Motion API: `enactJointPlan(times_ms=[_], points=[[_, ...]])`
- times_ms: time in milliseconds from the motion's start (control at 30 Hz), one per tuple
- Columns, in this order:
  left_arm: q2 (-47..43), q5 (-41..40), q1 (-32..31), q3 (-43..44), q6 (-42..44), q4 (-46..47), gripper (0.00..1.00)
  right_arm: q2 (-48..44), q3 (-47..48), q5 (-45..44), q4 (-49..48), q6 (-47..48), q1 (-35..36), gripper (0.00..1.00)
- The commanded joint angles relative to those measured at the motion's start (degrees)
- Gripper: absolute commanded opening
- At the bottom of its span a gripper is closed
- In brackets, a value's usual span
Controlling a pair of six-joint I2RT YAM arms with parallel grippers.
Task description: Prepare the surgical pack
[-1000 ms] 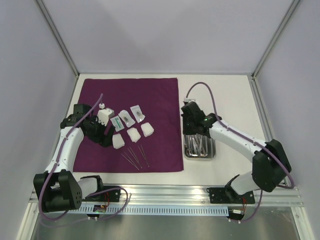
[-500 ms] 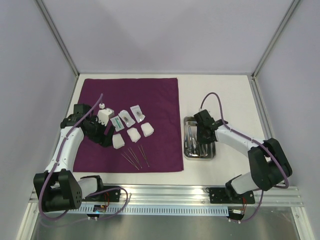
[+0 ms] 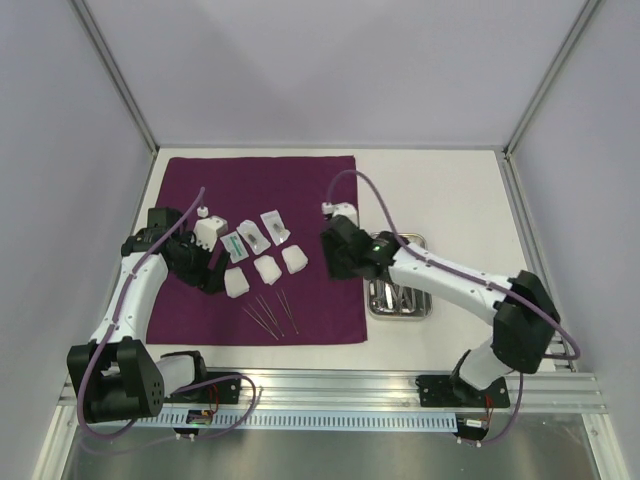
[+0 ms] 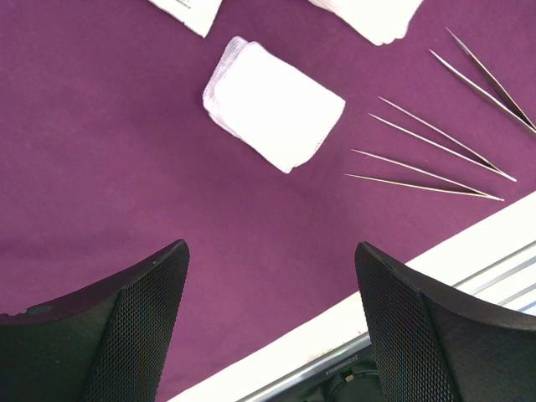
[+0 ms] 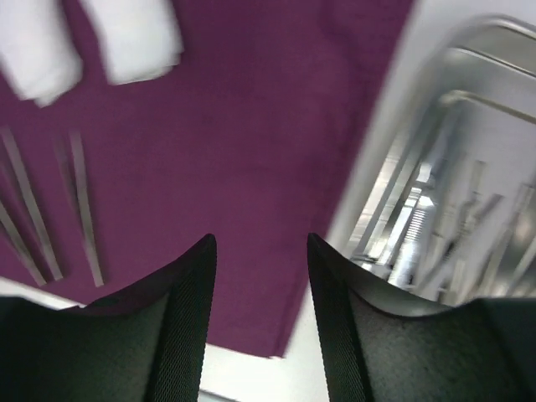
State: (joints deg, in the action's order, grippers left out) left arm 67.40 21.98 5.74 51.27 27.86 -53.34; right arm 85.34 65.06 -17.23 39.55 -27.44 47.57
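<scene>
White worktop point(image 3: 460, 190) carries the purple cloth point(image 3: 290, 190) on its left half, with gauze squares point(image 4: 274, 115) and tweezers point(image 4: 435, 167) near the cloth's near edge. The steel tray point(image 3: 398, 316) sits beside its right edge. Left gripper point(image 4: 270, 251) and right gripper point(image 5: 260, 243) hover over the cloth, fingers released, grasping nothing.

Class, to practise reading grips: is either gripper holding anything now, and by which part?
Nothing is held. The left gripper and right gripper both stand open, with bare purple cloth showing in each gap.

Deep purple on the big square cloth point(image 3: 300, 190); white on the soft gauze squares point(image 4: 273, 115); shiny silver on the small steel tray point(image 3: 400, 315) and thin metal tweezers point(image 4: 435, 177); black mesh on fingers point(image 4: 126, 335) of the left gripper point(image 4: 272, 251).
</scene>
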Motion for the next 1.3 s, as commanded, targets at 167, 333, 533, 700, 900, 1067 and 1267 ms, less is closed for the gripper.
enactJointPlan(times_ms=[167, 333, 533, 700, 900, 1067, 1267], points=[[-0.8, -6.2, -0.1, 0.7, -3.5, 1.2, 0.89, 23.8, 20.0, 6.6, -2.0, -0.2, 14.9, 0.51], [-1.9, -5.6, 0.0, -0.3, -2.9, 1.4, 0.9, 29.7, 24.9, 9.8, -1.5, -0.1, 16.7, 0.49], [-2.0, -5.2, -0.1, -0.3, -2.4, 1.4, 0.9, 33.0, 24.6, 9.8, -1.6, -1.0, 17.1, 0.41], [-1.8, -4.8, -0.1, -0.5, -1.9, 1.6, 0.9, 34.2, 23.8, 11.5, -2.5, -1.5, 17.5, 0.34], [-1.7, -4.7, 0.0, -0.6, -1.9, 1.7, 0.9, 33.9, 23.9, 10.6, -2.2, -1.5, 17.4, 0.14], [-2.1, -4.8, -0.1, -0.6, -1.8, 1.4, 0.9, 30.7, 23.5, 8.4, -1.2, -2.4, 17.4, 0.0], [-2.5, -4.8, -0.2, 0.0, -1.6, 0.9, 0.9, 21.3, 19.8, 3.9, 0.2, -2.6, 16.1, 0.01]])
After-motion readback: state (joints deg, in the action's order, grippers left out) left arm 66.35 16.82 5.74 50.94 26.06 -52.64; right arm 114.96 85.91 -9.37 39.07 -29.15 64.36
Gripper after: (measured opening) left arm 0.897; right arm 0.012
